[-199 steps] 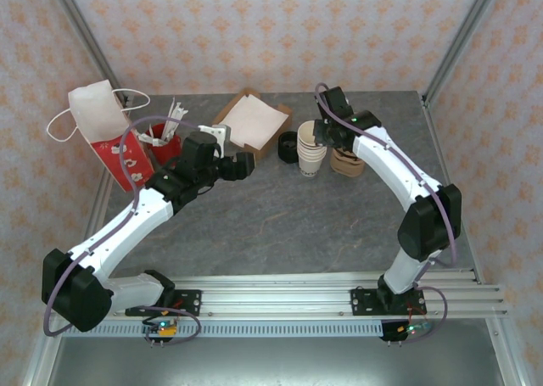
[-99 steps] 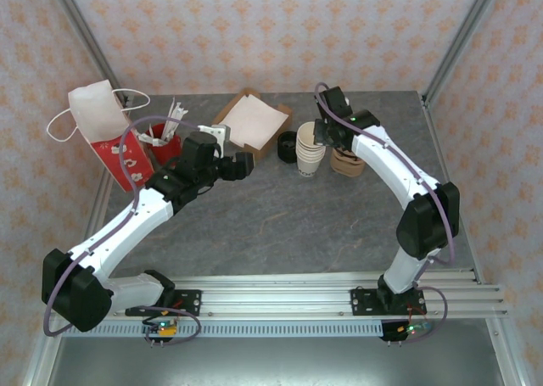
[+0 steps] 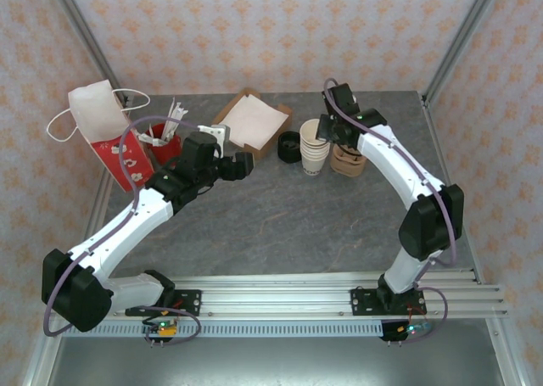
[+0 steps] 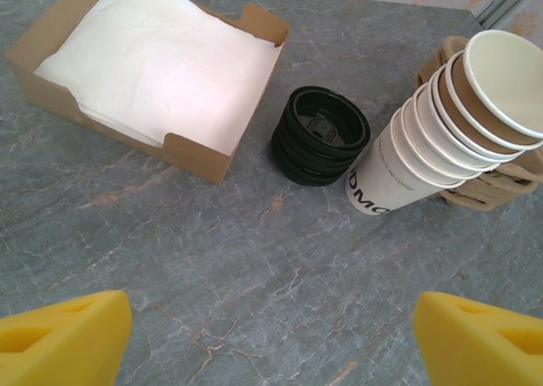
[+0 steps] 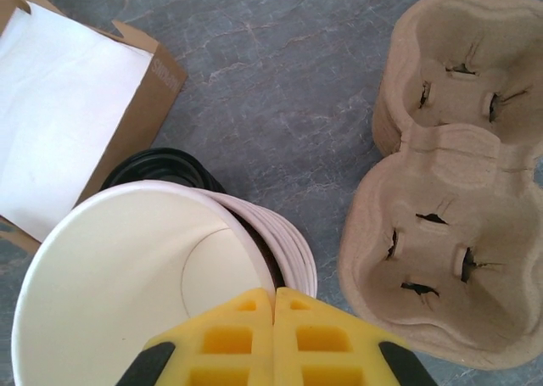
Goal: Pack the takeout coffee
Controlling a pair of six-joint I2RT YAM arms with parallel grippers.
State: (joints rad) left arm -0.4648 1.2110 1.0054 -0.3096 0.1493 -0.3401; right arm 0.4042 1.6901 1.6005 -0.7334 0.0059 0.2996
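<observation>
The takeout coffee is out of view. My right gripper (image 5: pixel 273 297) (image 3: pixel 327 137) is shut on the rim of the top cup in a tilted stack of lidless white paper cups (image 5: pixel 127 293) (image 3: pixel 315 153) (image 4: pixel 433 140), one finger inside the cup and one outside. A stack of black lids (image 4: pixel 321 136) (image 5: pixel 161 165) (image 3: pixel 288 148) sits just left of the cups. My left gripper (image 4: pixel 271 344) (image 3: pixel 246 165) hovers open over bare table, well short of the lids, nothing between its yellow fingers (image 4: pixel 64 339).
A stack of pulp cup carriers (image 5: pixel 450 191) (image 3: pixel 348 161) lies right of the cups. A brown box of white napkins (image 4: pixel 153 64) (image 3: pixel 252 120) sits behind the lids. A red paper bag (image 3: pixel 106 136) and a red holder of stirrers (image 3: pixel 165 140) stand at the far left.
The right gripper's fingers have closed onto the top cup's rim, and the gripper and cup stack have shifted slightly right. The left arm has not moved.
</observation>
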